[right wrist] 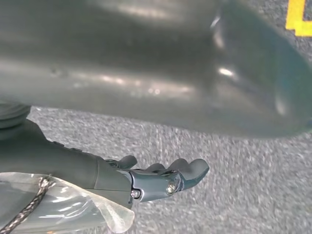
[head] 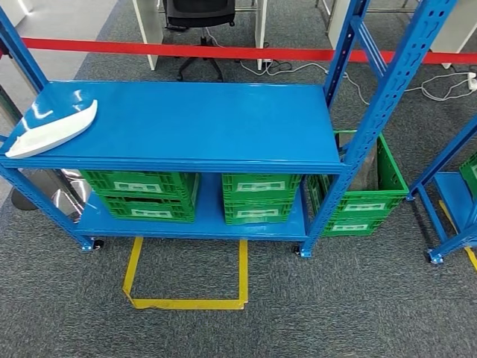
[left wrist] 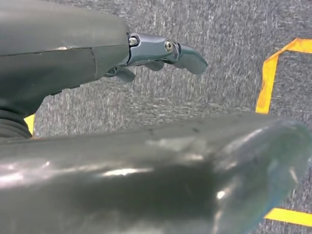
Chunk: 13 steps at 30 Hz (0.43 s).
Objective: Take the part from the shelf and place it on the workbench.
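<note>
Grey carpet [head: 281, 313] covers the floor, with a square outline of yellow tape [head: 185, 302] stuck to it in front of a blue metal shelf [head: 214, 119]. A red barrier tape [head: 225, 52] runs across the background, with a black office chair [head: 200, 22] behind it.

Head view: the part [head: 54, 130] lies on the shelf's top board at its far left end. It is one long, flat, glossy white piece, pointed at its far right tip and broader toward the other end, set at a slant. On the lower board stand four green plastic crates [head: 143, 194], in two stacks of two. Two more green crates [head: 365, 201] stand stacked on the floor just beside the shelf's right post. A second blue shelf [head: 450, 186] stands at the right edge.

Left wrist view: the left hand [left wrist: 158, 53] hangs above the carpet, its fingers stretched out and holding nothing. Yellow tape shows on the floor beyond it.

Right wrist view: the right hand [right wrist: 162, 178] also hangs over the carpet, fingers extended, nothing in it.
</note>
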{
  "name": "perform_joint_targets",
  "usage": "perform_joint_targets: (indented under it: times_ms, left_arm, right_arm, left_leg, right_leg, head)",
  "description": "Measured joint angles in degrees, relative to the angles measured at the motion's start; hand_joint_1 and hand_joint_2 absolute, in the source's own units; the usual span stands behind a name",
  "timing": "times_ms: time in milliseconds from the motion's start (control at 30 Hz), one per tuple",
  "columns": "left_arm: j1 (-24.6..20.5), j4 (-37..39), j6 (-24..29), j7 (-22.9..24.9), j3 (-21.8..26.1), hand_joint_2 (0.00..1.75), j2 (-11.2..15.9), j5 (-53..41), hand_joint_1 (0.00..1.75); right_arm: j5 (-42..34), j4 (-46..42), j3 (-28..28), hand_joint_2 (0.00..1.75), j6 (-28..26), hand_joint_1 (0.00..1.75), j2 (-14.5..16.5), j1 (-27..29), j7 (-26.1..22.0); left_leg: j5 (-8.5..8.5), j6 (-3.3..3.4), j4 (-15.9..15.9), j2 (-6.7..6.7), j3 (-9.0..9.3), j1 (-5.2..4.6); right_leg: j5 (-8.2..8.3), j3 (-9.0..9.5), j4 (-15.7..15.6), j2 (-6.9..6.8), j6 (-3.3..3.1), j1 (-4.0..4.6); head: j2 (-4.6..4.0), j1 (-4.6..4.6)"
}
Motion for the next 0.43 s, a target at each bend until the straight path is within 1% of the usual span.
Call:
perform_joint_targets:
  times_ms: [200, 300, 433]
  left_arm:
    - [-0.04, 0.01, 1.91, 0.52, -0.29, 0.00, 0.00, 1.18, 0.00]
    - [-0.06, 0.02, 2.03, 1.96, -0.38, 0.00, 0.00, 2.12, 0.00]
    - [-0.10, 0.03, 1.75, 2.22, -0.76, 0.00, 0.01, 2.44, 0.00]
  right_arm:
    - [1.84, 0.31, -0.95, 0.00, -0.64, 0.00, 0.00, -0.44, -3.36]
    - [2.97, 0.56, -1.71, 0.00, -0.64, 0.00, 0.00, -0.81, -4.08]
    - [3.58, 0.96, -2.47, 0.00, -0.56, 0.00, 0.00, -1.13, -4.57]
  left_leg:
    - [0.07, -0.11, -0.01, 0.00, -0.06, 0.04]
    - [0.09, -0.18, -0.02, 0.00, -0.06, 0.07]
    - [0.08, -0.22, -0.06, 0.00, -0.04, 0.13]
  right_leg:
    - [-0.05, -0.01, 0.37, 0.00, -0.07, 0.06]
    - [-0.12, -0.23, 0.46, -0.01, -0.17, 0.09]
    - [-0.19, -0.49, 0.51, -0.02, -0.21, 0.12]
  head:
    - [0.00, -0.01]
    - [0.00, -0.01]
    - [0.00, 0.00]
